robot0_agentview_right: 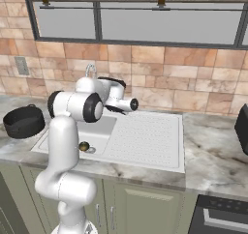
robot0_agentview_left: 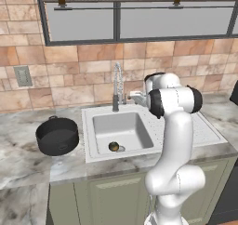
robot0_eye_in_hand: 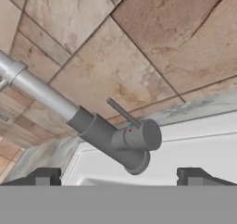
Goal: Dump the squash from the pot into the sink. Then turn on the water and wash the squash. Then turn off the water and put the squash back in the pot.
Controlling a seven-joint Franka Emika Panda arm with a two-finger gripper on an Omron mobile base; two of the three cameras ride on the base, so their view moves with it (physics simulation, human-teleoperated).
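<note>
1. Gripper (robot0_eye_in_hand: 118, 177) spread wide, holding nothing, at the faucet (robot0_eye_in_hand: 115, 140) base; its handle lies ahead of the fingers (robot0_eye_in_hand: 44, 177).
2. Squash (robot0_agentview_left: 113, 147) lies in the sink (robot0_agentview_left: 95, 147) by the drain (well below the fingers).
3. Pot (robot0_agentview_left: 57, 135) stands left of the sink.

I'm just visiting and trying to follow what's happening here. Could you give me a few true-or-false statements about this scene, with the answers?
1. The squash lies in the sink. True.
2. The pot stands to the right of the sink. False: it stands on the counter to its left.
3. The pincer is open, facing the faucet. True.
4. The pincer is holding the squash. False: it holds nothing.
5. The pot is lying on its side. False: it stands upright.
</note>
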